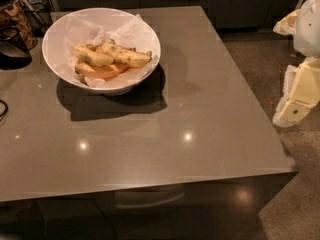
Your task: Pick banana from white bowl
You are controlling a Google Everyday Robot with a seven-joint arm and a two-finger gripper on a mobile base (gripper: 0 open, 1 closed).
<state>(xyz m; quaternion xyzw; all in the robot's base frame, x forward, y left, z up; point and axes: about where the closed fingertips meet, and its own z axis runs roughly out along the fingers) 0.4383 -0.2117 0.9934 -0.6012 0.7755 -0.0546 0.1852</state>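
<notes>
The white bowl (60,34), lined with crinkled white paper, stands at the table's back left. The banana (126,56), long, yellow and dark-speckled, lies in it towards the right, its stem tip pointing right. A shorter, plumper banana (93,57) lies to its left, and smooth orange curved pieces (102,72) lie beneath both. My gripper (299,93), a cream-coloured part at the right edge of the view, hangs beyond the table's right edge, far from the bowl and holding nothing that shows.
The grey table (165,134) ends at the front near the bottom of the view and at the right by the arm. A dark round object (11,51) and a patterned jar (12,13) stand at the far left. Dark cabinets run along the back.
</notes>
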